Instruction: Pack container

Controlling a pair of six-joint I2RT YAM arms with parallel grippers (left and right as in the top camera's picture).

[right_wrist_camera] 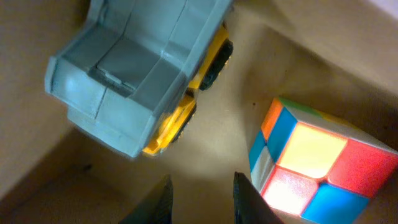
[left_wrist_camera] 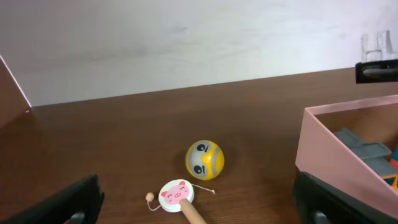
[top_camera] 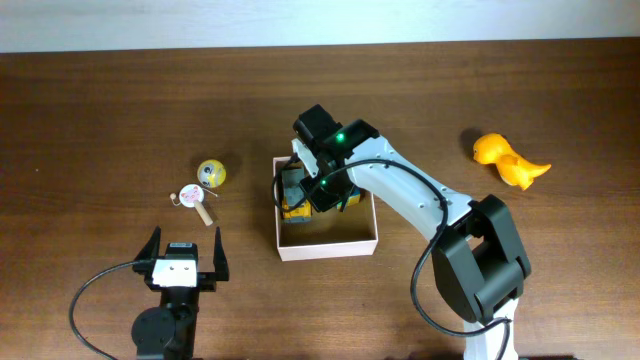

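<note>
The container [top_camera: 330, 247], a white-walled box with a tan floor, sits mid-table; its pinkish wall [left_wrist_camera: 323, 143] shows at the right of the left wrist view. Inside lie a grey-and-yellow toy truck [right_wrist_camera: 137, 68] and a coloured puzzle cube [right_wrist_camera: 317, 162]. My right gripper [right_wrist_camera: 202, 199] reaches down into the box over the truck [top_camera: 293, 188], its fingers narrowly apart over bare floor with nothing between them. My left gripper [top_camera: 182, 250] rests near the front edge, wide open and empty [left_wrist_camera: 199, 204].
A yellow penguin ball [top_camera: 212, 173] [left_wrist_camera: 204, 160] and a pig-faced rattle drum [top_camera: 192, 197] [left_wrist_camera: 176, 193] lie left of the box, ahead of the left gripper. An orange dinosaur toy [top_camera: 508, 160] lies at the far right.
</note>
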